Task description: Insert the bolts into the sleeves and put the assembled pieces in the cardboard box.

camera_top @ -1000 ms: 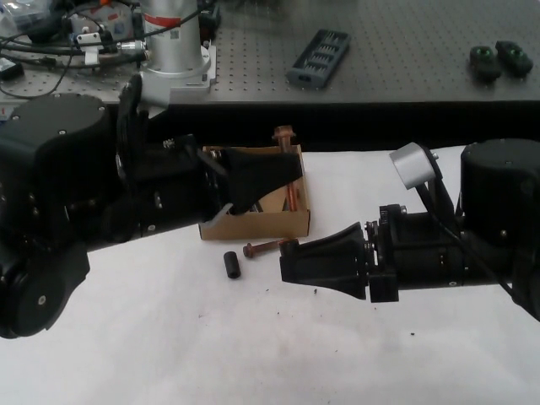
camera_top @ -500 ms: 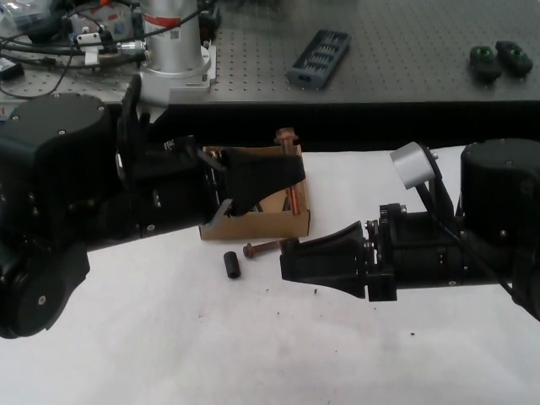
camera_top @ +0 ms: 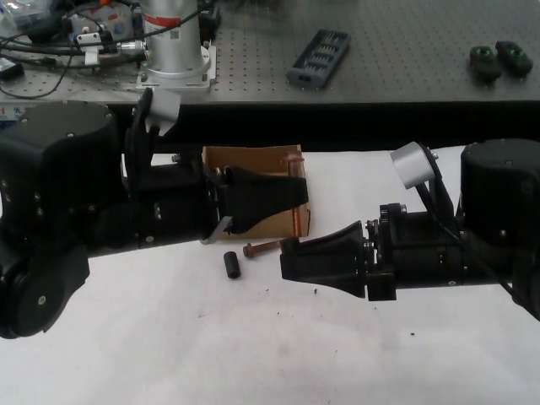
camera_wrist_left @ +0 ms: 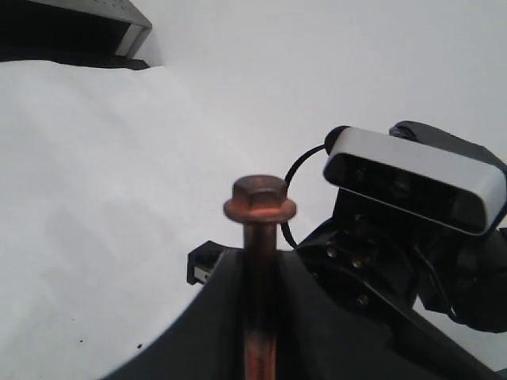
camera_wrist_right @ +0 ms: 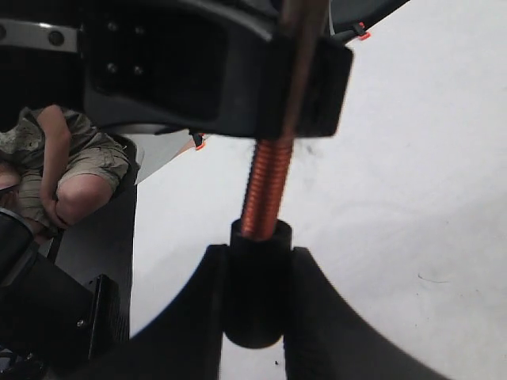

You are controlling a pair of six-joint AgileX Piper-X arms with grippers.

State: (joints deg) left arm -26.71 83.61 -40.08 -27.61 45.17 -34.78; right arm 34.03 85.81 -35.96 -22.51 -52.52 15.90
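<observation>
My left gripper (camera_top: 291, 192) is shut on a copper bolt (camera_wrist_left: 260, 207), held upright with its hex head on top, in front of the cardboard box (camera_top: 253, 155). Just below, my right gripper (camera_top: 289, 253) is shut on a black sleeve (camera_wrist_right: 255, 305). The bolt's threaded end (camera_wrist_right: 265, 190) enters the sleeve's open top. A loose black sleeve (camera_top: 230, 264) and a loose copper bolt (camera_top: 261, 248) lie on the white sheet in front of the box. Several copper pieces lie inside the box, mostly hidden by the left arm.
Behind the white sheet (camera_top: 211, 346) runs a perforated bench with a black tray (camera_top: 319, 56), two black parts (camera_top: 500, 59) and a metal column base (camera_top: 173, 51). The right arm's wrist camera (camera_wrist_left: 412, 178) hangs close to the left gripper.
The left arm has lowered the bolt by a short way toward the right gripper, uncovering more of the box's back wall. The right arm has stayed put.
</observation>
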